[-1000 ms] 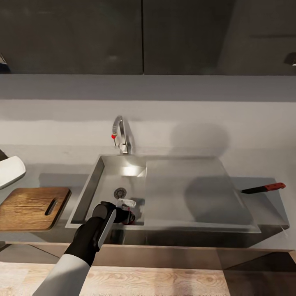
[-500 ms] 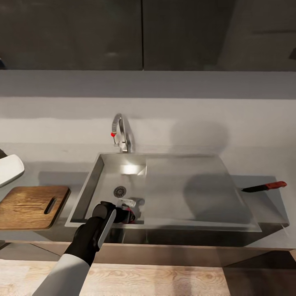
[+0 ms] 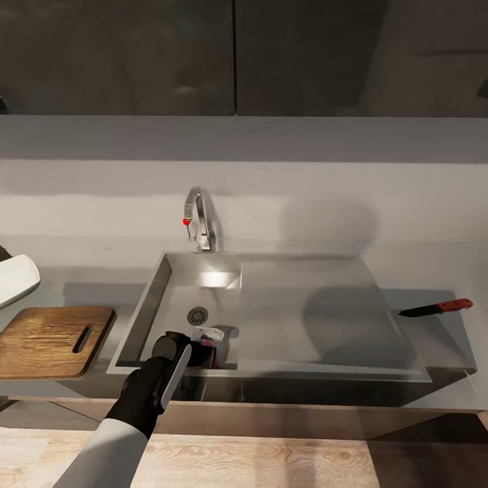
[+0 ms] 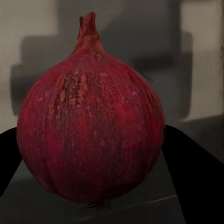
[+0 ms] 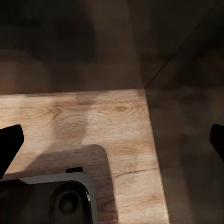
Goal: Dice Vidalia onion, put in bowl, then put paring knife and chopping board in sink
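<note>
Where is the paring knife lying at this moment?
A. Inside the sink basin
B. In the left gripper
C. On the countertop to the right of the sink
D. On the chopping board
C: the paring knife lies on the countertop just right of the sink, far from the chopping board.

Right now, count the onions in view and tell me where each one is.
1. The Vidalia onion sits between the left pincer fingers, low in the sink basin near the drain. The pincer covers part of the basin, so another could be hidden.
</note>
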You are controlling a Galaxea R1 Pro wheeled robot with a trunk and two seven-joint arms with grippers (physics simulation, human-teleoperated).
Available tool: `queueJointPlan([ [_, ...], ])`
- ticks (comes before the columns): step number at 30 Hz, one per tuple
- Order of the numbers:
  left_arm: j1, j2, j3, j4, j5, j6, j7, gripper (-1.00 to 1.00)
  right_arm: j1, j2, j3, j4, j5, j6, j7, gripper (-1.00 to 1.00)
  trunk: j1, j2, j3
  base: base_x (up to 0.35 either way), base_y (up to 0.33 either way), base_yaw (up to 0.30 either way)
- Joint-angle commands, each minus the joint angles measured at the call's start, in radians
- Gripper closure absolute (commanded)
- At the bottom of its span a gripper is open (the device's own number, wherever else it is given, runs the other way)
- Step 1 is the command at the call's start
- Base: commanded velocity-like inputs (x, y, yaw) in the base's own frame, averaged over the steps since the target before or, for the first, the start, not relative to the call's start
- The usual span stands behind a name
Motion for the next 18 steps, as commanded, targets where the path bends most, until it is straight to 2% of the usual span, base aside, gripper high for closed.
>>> queueJointPlan([
  [1, -0.001, 0.0, 0.0, -0.001, -0.005, 0.005, 0.002, 1.0, 0.0, -0.002, 0.008, -0.002, -0.005, -0.001, -0.009, -1.0, 0.001, -0.002, -0.002, 0.0, 0.0, 0.0],
  [10, -0.001, 0.0, 0.001, -0.018, -0.004, 0.005, 0.002, 1.0, 0.0, -0.002, 0.008, -0.002, -0.005, -0.001, -0.009, -1.0, 0.001, -0.002, -0.001, 0.0, 0.0, 0.0],
  [18, 0.0, 0.003, -0.002, -0.175, -0.005, 0.009, 0.003, 1.0, 0.0, -0.002, 0.008, -0.002, -0.005, -0.002, -0.009, -1.0, 0.001, -0.002, 0.008, 0.0, 0.0, 0.0],
])
